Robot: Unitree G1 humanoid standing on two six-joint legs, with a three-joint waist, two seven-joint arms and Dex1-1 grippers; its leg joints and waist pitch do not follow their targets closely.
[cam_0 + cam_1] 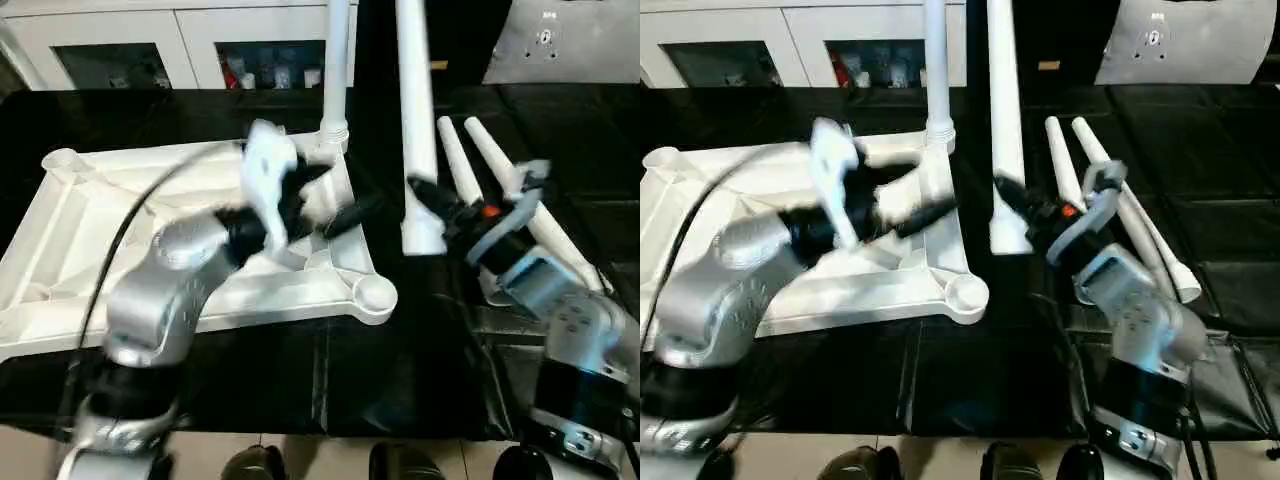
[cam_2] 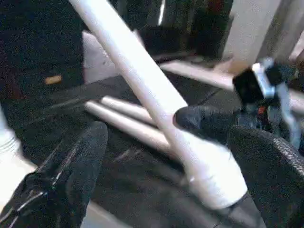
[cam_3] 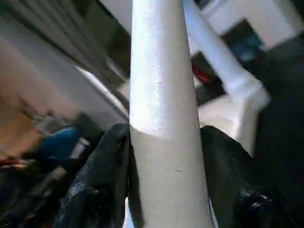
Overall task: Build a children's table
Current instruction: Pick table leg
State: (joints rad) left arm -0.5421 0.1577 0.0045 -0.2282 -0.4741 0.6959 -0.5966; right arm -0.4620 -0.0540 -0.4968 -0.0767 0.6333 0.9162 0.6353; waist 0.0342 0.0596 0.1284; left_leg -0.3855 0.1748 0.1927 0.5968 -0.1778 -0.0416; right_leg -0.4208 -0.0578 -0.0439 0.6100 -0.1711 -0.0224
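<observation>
Legs: one socketed [image 1: 335, 70], two lying [image 1: 500, 190], one [image 1: 415, 120] clamped in right pincer [image 1: 425, 200]; left pincer [image 1: 335, 205] seemingly apart.

The right end effector [image 3: 164, 175] clamps something between both fingers, while the left end effector [image 1: 335, 205] is spread wide.

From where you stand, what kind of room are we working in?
Probably a lab or workshop, not a home: a large work table covered in black sheeting, white glass-door cabinets stocked with small items behind it, and a bare metal plate beyond the table.
</observation>
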